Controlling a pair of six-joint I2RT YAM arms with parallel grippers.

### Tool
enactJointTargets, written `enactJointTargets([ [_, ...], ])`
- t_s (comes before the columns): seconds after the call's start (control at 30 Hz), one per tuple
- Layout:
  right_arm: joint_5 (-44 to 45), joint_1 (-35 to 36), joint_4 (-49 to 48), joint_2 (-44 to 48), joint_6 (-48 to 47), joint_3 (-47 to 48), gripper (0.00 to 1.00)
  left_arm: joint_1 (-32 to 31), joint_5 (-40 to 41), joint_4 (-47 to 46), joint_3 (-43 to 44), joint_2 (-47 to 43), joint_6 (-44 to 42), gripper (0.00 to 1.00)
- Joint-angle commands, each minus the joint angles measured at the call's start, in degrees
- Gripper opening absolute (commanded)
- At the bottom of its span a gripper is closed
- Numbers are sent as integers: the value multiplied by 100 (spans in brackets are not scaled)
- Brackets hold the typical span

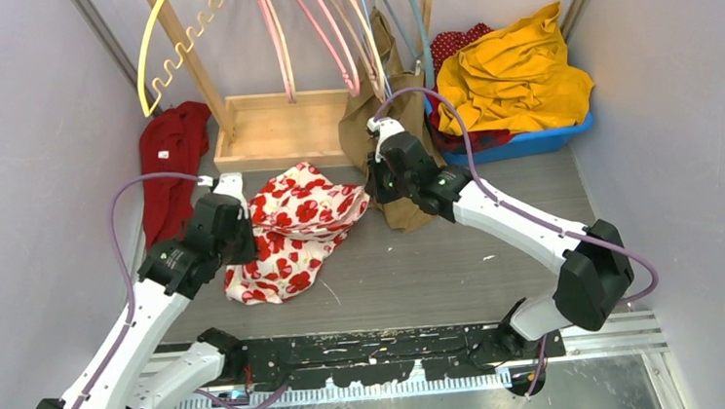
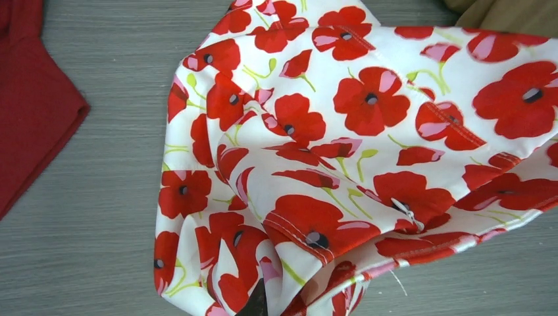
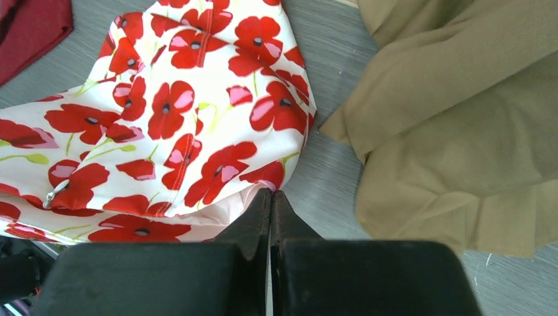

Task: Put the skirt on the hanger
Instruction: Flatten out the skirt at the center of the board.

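the skirt [image 1: 294, 231], white with red poppies, hangs crumpled above the grey table [image 1: 460, 255] just left of the middle of the top view, between the two grippers. the left gripper [image 1: 242, 235] sits at the skirt's left edge. in the left wrist view the skirt [image 2: 342, 131] fills most of the frame, its folds gather toward a dark fingertip [image 2: 256, 304] at the bottom edge, and the jaws are clamped on the cloth. the right gripper [image 1: 370, 192] is at the skirt's upper right corner. in the right wrist view its fingers are pressed flat together, and the gripper [image 3: 270, 194] touches the hem of the skirt [image 3: 164, 118] at lower centre. whether any cloth is pinched between the tips cannot be told. a tan cloth [image 1: 386, 115] hangs down just right of that corner and spreads over the right half of the right wrist view [image 3: 460, 99], close to the skirt but with a strip of table between them. a red cloth [image 1: 171, 161] lies at the left of the top view, apart from the skirt, and shows at the left edge of the left wrist view [image 2: 33, 99]. pink hangers [image 1: 325, 22] and a yellow hanger [image 1: 146, 55] hang at the top of the frame on a wooden rack [image 1: 279, 128], well behind the skirt. in the upper right stands a blue bin [image 1: 530, 142] with a yellow cloth [image 1: 519, 75] heaped in it.
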State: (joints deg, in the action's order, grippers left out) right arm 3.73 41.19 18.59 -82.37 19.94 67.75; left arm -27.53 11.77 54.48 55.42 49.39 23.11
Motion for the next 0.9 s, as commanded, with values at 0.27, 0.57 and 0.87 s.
enactJointTargets([
  [0.27,15,12,-180,-1209,66,2333,1,255,823,255,1861,1047,-111,0],
  [0.57,-335,41,107,-2479,214,4905,1,1768,407,-13,3996,1576,-1141,0],
  [0.87,-135,41,-1035,-748,315,1849,1,1760,-568,-124,2963,422,-901,0],
])
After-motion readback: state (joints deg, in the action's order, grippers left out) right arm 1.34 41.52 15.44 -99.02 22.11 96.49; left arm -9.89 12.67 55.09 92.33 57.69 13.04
